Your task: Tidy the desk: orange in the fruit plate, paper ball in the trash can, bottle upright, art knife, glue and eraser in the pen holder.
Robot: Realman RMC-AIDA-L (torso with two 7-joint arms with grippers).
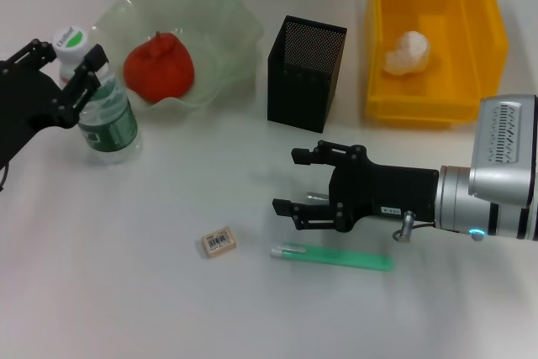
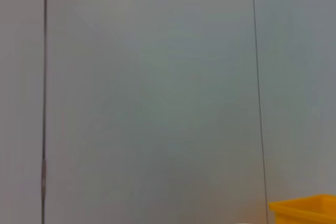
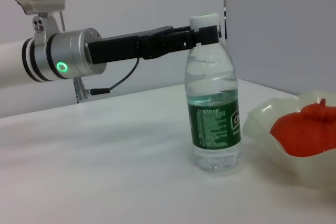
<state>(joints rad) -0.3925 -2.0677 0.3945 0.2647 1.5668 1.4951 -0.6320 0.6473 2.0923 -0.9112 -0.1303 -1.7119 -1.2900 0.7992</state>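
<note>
The bottle (image 1: pixel 105 115) stands upright on the desk (image 1: pixel 126 292) at the far left. My left gripper (image 1: pixel 74 58) is closed around its neck just under the cap; the right wrist view shows the same grip (image 3: pixel 206 35) on the bottle (image 3: pixel 212 114). The orange (image 1: pixel 160 65) lies in the fruit plate (image 1: pixel 227 18). A white paper ball (image 1: pixel 408 52) lies in the trash can (image 1: pixel 483 31). The pen holder (image 1: pixel 305 73) stands between them. My right gripper (image 1: pixel 290 181) is open and empty, just above a green art knife (image 1: pixel 332 256). The eraser (image 1: pixel 218 242) lies left of it. No glue shows.
The orange (image 3: pixel 304 129) and plate rim (image 3: pixel 262 124) show beside the bottle in the right wrist view. The left wrist view shows only a grey wall and a corner of the yellow bin (image 2: pixel 304 211).
</note>
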